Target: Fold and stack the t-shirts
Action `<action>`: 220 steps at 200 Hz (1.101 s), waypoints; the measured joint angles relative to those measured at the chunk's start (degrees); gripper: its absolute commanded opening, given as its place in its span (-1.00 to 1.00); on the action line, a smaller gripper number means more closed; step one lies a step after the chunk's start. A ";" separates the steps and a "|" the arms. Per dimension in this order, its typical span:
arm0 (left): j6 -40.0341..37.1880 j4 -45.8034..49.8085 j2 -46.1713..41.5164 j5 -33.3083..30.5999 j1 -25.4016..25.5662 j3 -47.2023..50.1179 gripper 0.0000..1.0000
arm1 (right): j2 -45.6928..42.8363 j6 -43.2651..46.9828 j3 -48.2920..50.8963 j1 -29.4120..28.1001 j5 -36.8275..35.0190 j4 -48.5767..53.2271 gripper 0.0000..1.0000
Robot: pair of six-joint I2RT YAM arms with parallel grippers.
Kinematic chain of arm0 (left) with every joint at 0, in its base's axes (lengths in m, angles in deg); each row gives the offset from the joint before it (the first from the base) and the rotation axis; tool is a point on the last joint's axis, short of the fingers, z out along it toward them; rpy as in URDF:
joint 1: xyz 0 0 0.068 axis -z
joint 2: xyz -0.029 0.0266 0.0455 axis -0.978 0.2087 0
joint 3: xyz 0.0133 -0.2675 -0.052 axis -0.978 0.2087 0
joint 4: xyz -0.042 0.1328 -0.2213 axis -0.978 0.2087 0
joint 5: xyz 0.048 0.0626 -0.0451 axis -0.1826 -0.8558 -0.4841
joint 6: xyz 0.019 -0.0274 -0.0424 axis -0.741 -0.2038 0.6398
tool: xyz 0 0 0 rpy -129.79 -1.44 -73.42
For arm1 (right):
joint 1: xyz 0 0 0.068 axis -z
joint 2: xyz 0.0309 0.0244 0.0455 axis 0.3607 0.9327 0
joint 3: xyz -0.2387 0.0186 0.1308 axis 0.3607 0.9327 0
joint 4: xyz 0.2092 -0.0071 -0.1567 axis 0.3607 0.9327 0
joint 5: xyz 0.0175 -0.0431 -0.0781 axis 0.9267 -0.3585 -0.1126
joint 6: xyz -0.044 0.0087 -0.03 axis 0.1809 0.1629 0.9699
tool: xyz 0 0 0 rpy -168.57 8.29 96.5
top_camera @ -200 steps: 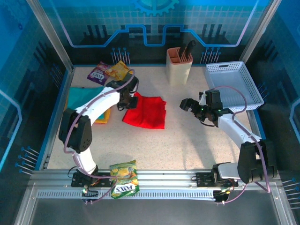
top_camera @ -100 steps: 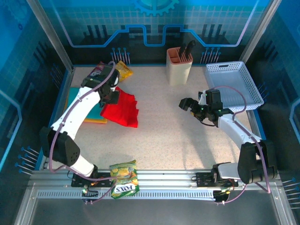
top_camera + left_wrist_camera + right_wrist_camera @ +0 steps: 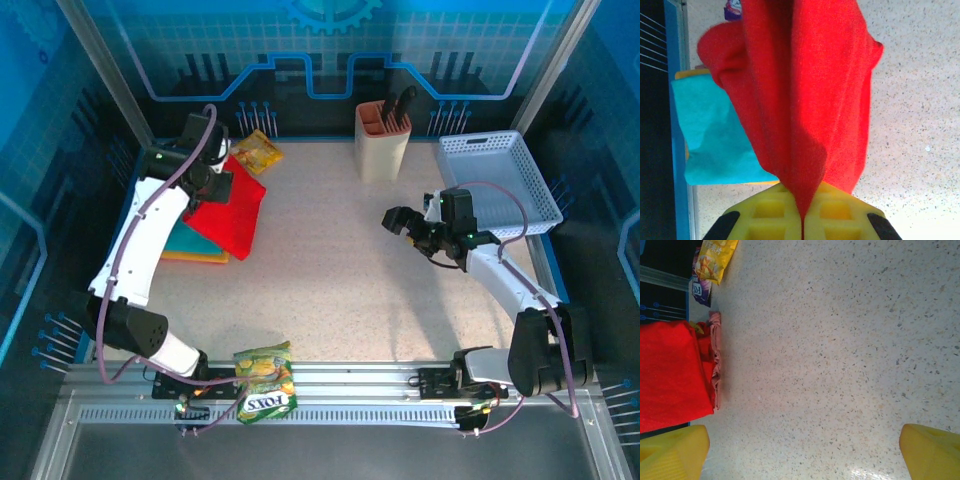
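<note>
Red t-shirt (image 3: 232,205) farther left, pinched in left end effector (image 3: 802,222); right one (image 3: 804,452) agape, seemingly empty

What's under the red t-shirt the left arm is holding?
A folded teal t-shirt lying on an orange-yellow t-shirt. The red t-shirt, hanging from the left pincer, covers the rest of them.

One red t-shirt (image 3: 228,205), one teal t-shirt (image 3: 715,142), one orange-yellow t-shirt (image 3: 196,257); three snack packets (image 3: 265,382); one basket (image 3: 541,192); one knife block (image 3: 383,142).

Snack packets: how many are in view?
3: a shiny yellow packet at the far left, a shiny purple packet beside it, a green-yellow foil packet on the near rail. The red cloth shirt may hide more.
</note>
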 measured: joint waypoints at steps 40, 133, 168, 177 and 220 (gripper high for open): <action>-0.98 2.34 0.00 -0.70 -0.13 -3.89 -1.00 | 0.00 -0.20 -2.08 0.00 0.24 0.44 0.96; -1.49 3.56 0.00 -3.43 -4.42 -4.42 -1.00 | 0.13 -0.15 -4.37 0.00 0.26 2.56 0.96; -2.14 2.89 0.07 -3.58 -6.60 -2.99 -1.00 | 0.13 -0.17 -4.39 0.00 0.26 2.95 0.96; -2.38 2.40 0.07 -3.63 -7.23 -2.64 -1.00 | 0.13 -0.17 -4.39 0.00 0.26 3.04 0.96; -2.78 -1.07 0.52 -4.07 -10.86 -0.02 -1.00 | 0.13 0.44 -4.55 0.00 0.11 4.28 0.96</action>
